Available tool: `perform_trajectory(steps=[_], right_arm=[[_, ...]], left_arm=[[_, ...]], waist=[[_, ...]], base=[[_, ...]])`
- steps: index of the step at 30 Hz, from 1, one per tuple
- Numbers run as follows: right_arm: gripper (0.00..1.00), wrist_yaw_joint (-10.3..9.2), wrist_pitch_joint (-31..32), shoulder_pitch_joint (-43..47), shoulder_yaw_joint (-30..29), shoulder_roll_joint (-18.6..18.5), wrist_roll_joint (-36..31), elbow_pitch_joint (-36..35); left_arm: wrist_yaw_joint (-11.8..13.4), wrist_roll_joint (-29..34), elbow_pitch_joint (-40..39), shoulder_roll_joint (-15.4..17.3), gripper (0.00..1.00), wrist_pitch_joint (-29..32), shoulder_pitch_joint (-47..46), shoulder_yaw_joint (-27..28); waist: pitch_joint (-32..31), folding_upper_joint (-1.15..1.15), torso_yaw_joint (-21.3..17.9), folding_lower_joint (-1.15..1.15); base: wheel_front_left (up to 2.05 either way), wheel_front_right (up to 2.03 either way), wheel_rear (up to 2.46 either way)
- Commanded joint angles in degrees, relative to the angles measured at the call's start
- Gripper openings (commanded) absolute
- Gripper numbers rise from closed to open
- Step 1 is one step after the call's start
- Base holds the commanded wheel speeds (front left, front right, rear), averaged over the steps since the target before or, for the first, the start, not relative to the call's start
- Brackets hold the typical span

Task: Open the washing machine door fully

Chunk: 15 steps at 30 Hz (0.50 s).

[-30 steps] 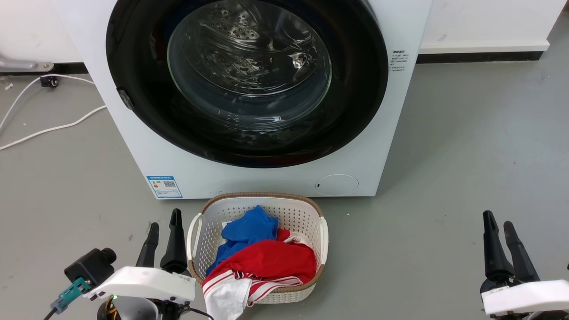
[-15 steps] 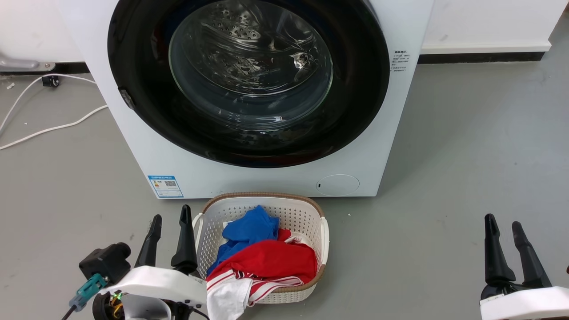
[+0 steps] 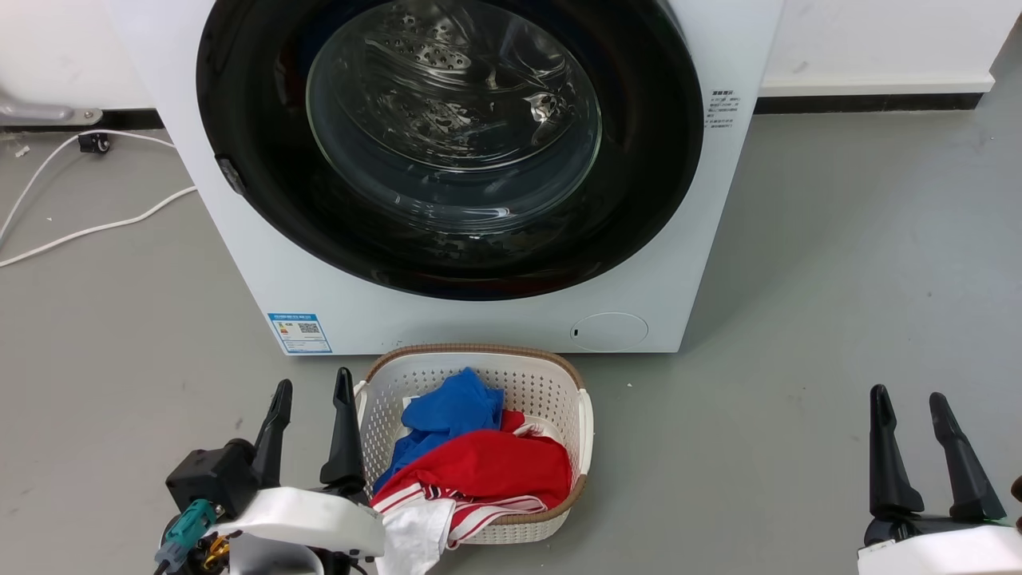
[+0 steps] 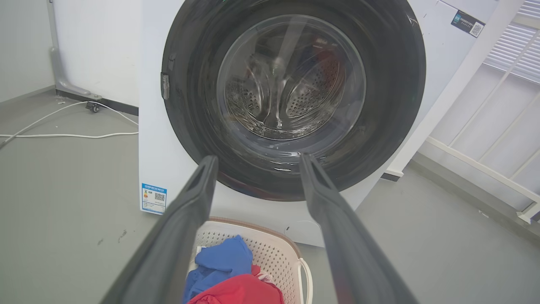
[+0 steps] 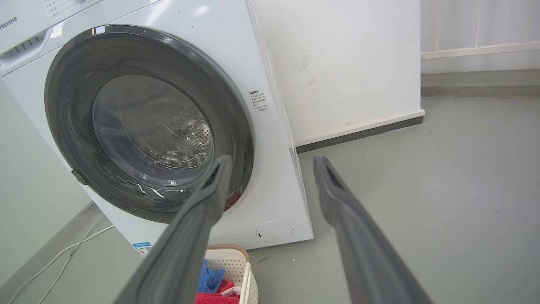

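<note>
Both your tools are spread and empty. The left tool [image 3: 313, 379] hangs low just beside the left rim of the laundry basket [image 3: 471, 351], and the right tool [image 3: 907, 393] is well off to the right over bare floor. The washing machine door [image 3: 451, 136] is shut, flush against the front of the washing machine [image 3: 447, 323], so none of the job is done yet.

The only purchase I can see is the small grey catch [image 3: 231, 176] on the door's left edge — the rest is glossy black ring and bulging glass. That is your first risk. Long smooth fingers laid on that ring would likely slide off, and pressing on the glass only loads it. Aim for the catch and get a finger properly behind the edge before you pull.

Second, the basket. It sits on the floor just in front of the machine, heaped with clothes [image 3: 479, 471]. Your left tool is close enough that a careless lift could hook the basket's handle and drag it along.

Third, the swing. I judge from the catch that the hinge is on the right, so the door should sweep out toward your right arm — keep that arm out of the arc, or the door stops short of fully open.
</note>
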Motion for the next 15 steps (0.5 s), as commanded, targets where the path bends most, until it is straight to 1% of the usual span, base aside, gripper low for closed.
perform_trajectory(steps=[1, 4, 15], right_arm=[[1.0, 0.1, -0.46, 0.27, -0.02, -0.26, -1.3, -1.03], [1.0, 0.11, -1.17, 0.77, -0.12, -0.26, -3.89, -1.73], [1.0, 0.12, -2.57, 1.84, -0.4, -0.27, -8.38, -3.21]], left_arm=[[0.28, 1.31, -0.8, 0.34, 1.0, -0.52, 0.03, -0.19], [-0.04, 3.55, -1.17, 0.06, 1.0, -1.17, 0.35, -0.38], [-1.71, 8.08, -0.83, -0.89, 1.0, -2.56, 1.22, 0.1]], waist=[[0.02, 0.0, 0.04, 0.0], [0.09, 0.0, 0.24, 0.0], [0.15, 0.0, 0.56, 0.0]], base=[[0.0, 0.0, 0.0], [0.0, 0.0, 0.0], [0.0, 0.0, 0.0]])
